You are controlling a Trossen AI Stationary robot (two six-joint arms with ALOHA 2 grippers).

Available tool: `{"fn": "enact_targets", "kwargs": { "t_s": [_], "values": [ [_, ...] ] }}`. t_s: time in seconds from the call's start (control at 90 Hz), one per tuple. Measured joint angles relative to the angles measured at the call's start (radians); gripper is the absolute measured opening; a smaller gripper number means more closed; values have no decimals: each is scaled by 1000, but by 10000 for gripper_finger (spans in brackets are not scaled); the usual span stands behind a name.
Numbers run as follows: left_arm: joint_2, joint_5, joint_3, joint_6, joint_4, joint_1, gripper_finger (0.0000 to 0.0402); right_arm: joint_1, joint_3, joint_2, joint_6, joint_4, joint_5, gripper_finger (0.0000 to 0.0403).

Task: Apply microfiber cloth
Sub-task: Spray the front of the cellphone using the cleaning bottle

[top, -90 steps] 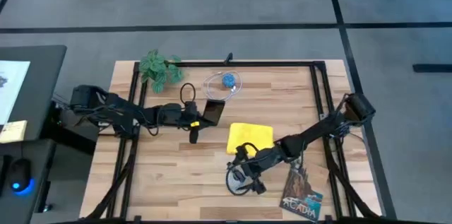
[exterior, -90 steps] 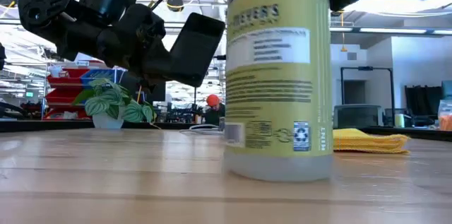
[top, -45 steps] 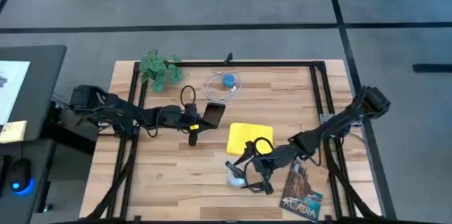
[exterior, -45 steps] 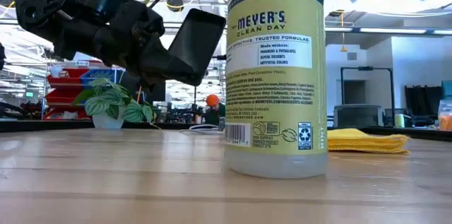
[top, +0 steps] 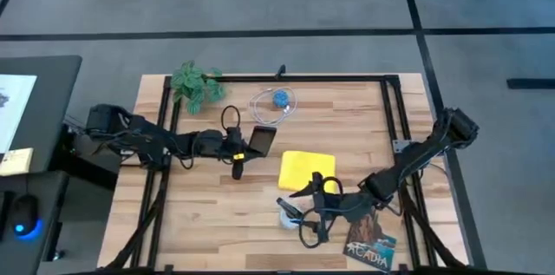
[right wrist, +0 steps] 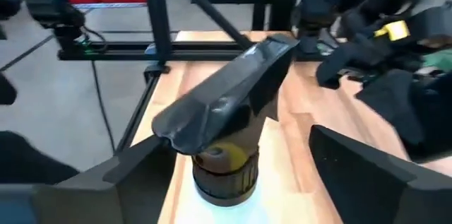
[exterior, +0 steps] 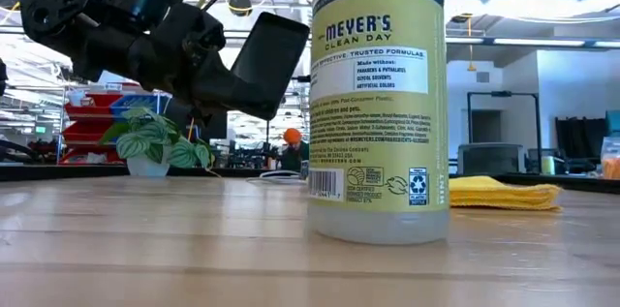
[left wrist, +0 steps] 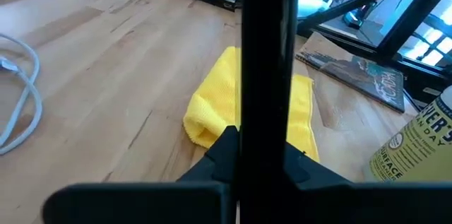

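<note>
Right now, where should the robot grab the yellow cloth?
Probably from straight above, at the cloth's edge nearest the right gripper. It lies flat and folded on the table, and nothing rests on it. That gripper is open around the spray bottle, so it must back off first.

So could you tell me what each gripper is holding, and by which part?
The left gripper grips the black smartphone by one end, raised off the table. The right gripper, open beside the spray bottle, holds nothing.
</note>
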Motion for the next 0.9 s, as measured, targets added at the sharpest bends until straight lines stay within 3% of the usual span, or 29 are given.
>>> {"fn": "enact_targets", "kwargs": {
  "t_s": [0.344,0.522,0.644,0.811,0.9],
  "values": [
    [0,-6,0,0,-2,0,14,6,43,104,-11,28,49,291],
    [0,-9,0,0,-2,0,14,34,111,148,-19,8,130,278],
    [0,-9,0,1,-1,0,14,62,155,148,49,-101,236,232],
    [0,-17,0,0,-1,0,14,86,189,146,144,-207,308,111],
    [0,-23,0,1,-2,0,14,91,190,146,145,-209,309,105]
  ]
}}
